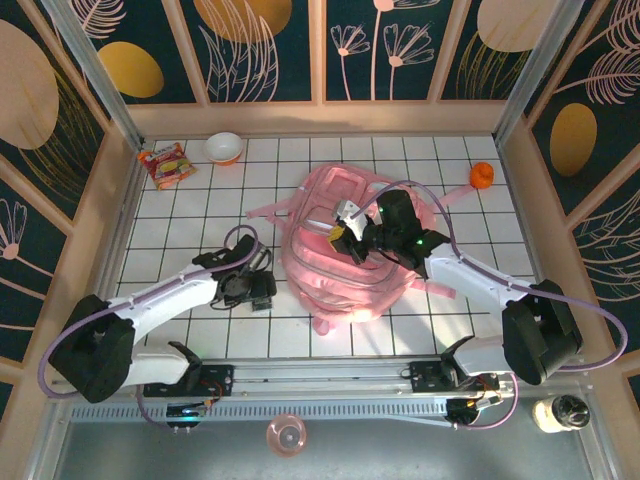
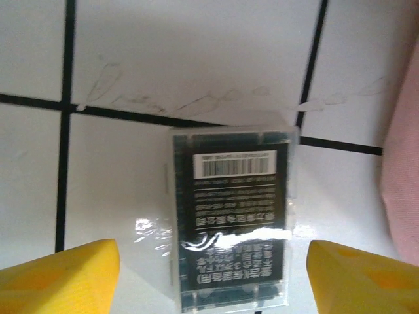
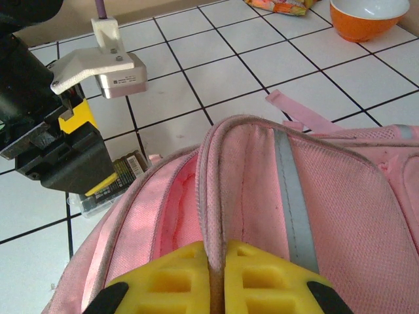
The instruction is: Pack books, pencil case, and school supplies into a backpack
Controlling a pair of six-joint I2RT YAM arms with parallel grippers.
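The left gripper (image 2: 213, 271) is wide open over the small clear plastic case with a black label, flat on the white tiled table (image 1: 180, 220) — it looks light, stiff and slippery, so pinch its long sides. The right gripper (image 3: 216, 275) squeezes the rim of the big soft pink cloth backpack (image 1: 335, 275) (floppy).

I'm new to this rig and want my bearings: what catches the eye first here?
The big pink backpack sprawls at the centre of the white gridded table, its opening's rim pinched by the shut right gripper. Just left of it, the left gripper hangs open over a clear plastic case with a black label, lying flat.
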